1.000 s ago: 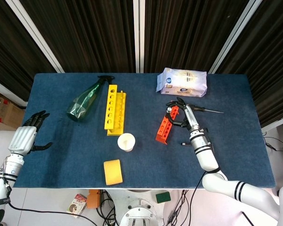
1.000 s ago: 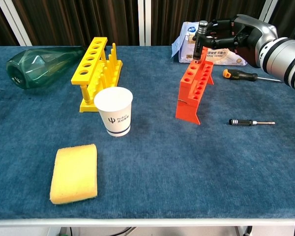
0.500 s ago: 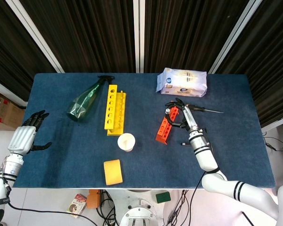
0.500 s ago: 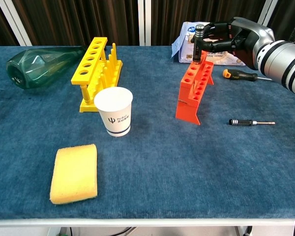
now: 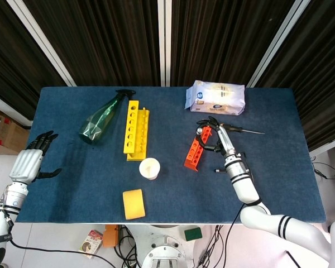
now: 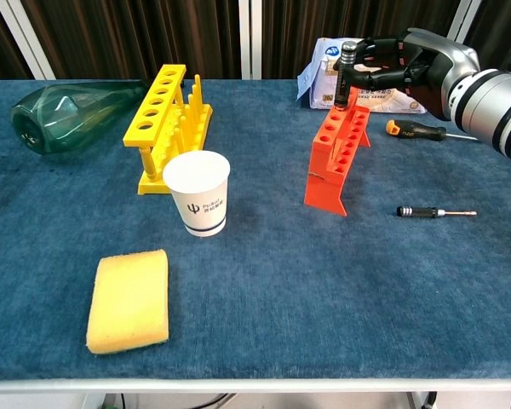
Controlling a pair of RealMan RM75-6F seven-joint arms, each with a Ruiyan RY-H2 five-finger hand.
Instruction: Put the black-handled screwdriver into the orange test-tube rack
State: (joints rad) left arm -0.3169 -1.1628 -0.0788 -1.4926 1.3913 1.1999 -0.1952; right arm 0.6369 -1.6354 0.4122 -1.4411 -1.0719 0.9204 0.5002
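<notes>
You are holding the black screwdriver [image 6: 347, 72] upright in your right hand [image 6: 409, 66], down in a hole at the far end of the orange rack [image 6: 336, 153]. Keep it straight and open your hand to let go. Your left hand [image 5: 30, 159] is resting open, holding nothing. Going back: one sponge [image 6: 129, 300], one cup [image 6: 198, 193], two more screwdrivers [image 6: 434, 211], two racks, one bottle [image 6: 64, 111], one bag [image 5: 215, 97].

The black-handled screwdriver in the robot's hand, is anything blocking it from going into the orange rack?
Nothing visible does. The right hand holds the black-handled screwdriver upright in the far end of the orange plastic test-tube rack, and no object shows between them. The tip is already in a hole.
</notes>
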